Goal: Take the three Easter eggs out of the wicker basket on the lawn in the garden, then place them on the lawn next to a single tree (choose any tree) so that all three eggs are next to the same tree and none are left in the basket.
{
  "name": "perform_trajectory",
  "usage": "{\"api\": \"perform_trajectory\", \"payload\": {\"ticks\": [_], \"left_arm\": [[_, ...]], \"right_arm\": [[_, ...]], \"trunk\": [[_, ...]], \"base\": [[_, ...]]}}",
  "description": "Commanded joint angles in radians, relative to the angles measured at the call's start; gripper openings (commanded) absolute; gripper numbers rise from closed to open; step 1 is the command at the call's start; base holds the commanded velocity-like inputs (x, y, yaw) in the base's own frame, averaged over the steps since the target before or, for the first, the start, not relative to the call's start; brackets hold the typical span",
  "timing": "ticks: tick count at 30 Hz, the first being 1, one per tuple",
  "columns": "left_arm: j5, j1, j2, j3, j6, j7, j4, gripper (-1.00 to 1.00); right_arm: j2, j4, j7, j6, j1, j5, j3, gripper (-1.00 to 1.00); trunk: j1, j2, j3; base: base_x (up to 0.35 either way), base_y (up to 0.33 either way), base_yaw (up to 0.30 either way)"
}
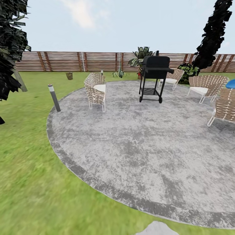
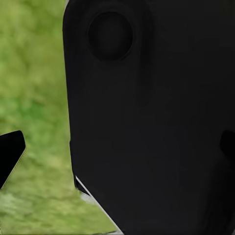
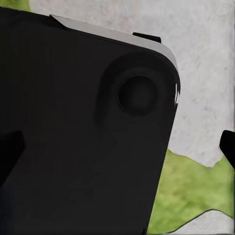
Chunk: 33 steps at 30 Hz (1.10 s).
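Observation:
Far off on the lawn (image 1: 29,182), close to the fence, stands a small brown wicker basket (image 1: 69,75). At this distance I cannot make out the Easter eggs. A tree with a pale trunk (image 1: 20,81) and dark foliage rises at the left edge. In the left wrist view my left gripper (image 2: 117,152) is open, one fingertip (image 2: 10,155) at each side, with the robot's black body and grass behind. My right gripper (image 3: 117,149) is likewise open over black body, paving and grass, holding nothing.
A grey round patio (image 1: 137,140) lies ahead, with wicker chairs (image 1: 95,89) (image 1: 206,85) and a black grill (image 1: 154,76) on it. A bollard light (image 1: 54,98) stands at its left rim. A slatted fence (image 1: 81,61) closes the back; a black-leaved tree (image 1: 212,36) stands right.

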Motion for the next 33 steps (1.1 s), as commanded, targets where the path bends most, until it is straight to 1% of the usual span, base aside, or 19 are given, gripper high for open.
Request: {"api": "perform_trajectory", "payload": {"ticks": [1, 33], "left_arm": [[0.001, 0.000, 0.000, 0.000, -0.001, 0.000, 0.000, 1.00], [0.001, 0.000, 0.000, 0.000, -0.001, 0.000, 0.000, 1.00]], "right_arm": [[0.000, 0.001, 0.000, -0.003, 0.000, 0.004, 0.003, 1.00], [-0.002, 0.001, 0.000, -0.004, -0.001, 0.008, 0.003, 1.00]], "trunk": [[0.001, 0.000, -0.001], [0.001, 0.000, -0.001]], "base": [[0.339, 0.000, 0.000], [0.339, 0.000, 0.000]]}}
